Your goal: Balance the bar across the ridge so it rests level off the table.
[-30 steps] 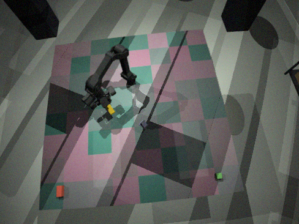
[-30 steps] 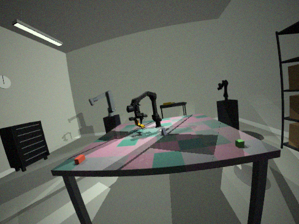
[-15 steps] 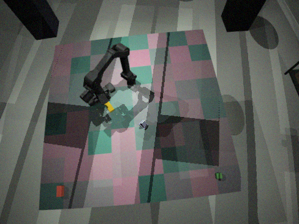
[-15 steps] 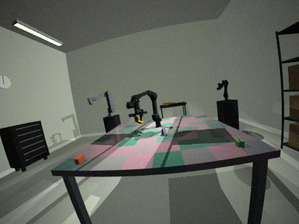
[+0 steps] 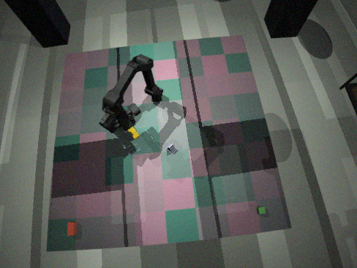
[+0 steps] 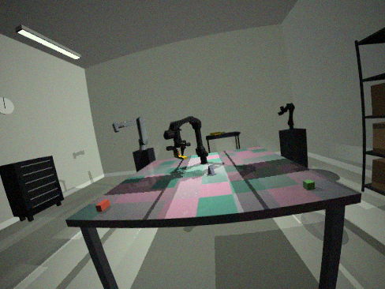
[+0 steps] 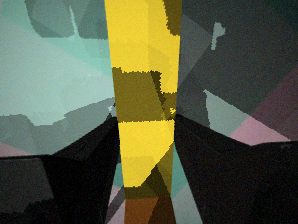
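Observation:
The yellow bar (image 5: 134, 134) (image 6: 182, 158) (image 7: 142, 45) is between the fingers of my gripper (image 5: 129, 128) (image 6: 178, 155) (image 7: 145, 122), which is shut on it. In the wrist view the bar runs from the top edge down between both fingers, with an orange-brown part at its lower end. The exterior view shows the bar held above the table (image 5: 179, 192) (image 6: 214, 201). The small grey ridge (image 5: 172, 149) (image 6: 211, 170) stands on the table, to the right of the bar in the top and exterior views. Bar and ridge are apart. The arm partly hides the bar in the top view.
A red block (image 5: 72, 228) (image 6: 102, 205) lies near the table's front left corner. A green cube (image 5: 261, 210) (image 6: 308, 184) is near the front right corner. Dark shadows and stripes cross the patchwork table top. The other arms and the shelf stand away from the table.

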You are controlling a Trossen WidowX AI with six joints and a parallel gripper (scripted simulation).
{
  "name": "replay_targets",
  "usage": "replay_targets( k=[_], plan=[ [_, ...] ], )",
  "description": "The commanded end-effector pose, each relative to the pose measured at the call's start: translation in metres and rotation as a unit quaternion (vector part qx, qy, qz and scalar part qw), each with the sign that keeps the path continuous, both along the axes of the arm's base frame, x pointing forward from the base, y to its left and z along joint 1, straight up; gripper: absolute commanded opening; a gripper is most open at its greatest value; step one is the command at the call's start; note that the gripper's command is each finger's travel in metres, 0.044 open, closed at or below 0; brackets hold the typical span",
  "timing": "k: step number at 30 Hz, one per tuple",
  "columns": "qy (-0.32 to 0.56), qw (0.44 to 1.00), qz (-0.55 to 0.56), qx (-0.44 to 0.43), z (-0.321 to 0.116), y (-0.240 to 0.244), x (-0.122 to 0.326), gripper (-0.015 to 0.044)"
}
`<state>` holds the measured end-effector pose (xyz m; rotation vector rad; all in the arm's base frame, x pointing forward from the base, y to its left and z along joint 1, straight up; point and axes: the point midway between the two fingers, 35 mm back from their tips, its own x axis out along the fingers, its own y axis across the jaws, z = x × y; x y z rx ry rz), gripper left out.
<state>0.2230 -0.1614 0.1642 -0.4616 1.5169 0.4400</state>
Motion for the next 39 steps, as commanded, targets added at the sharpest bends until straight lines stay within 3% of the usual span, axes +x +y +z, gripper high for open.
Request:
replay_targets(
  k=[1, 39],
  plan=[
    [-0.005, 1.0, 0.003, -0.001, 0.004, 0.005, 0.012, 0.0],
    [-0.008, 0.999, 0.046, 0.002, 0.01, 0.094, 0.102, 0.0]
  ],
)
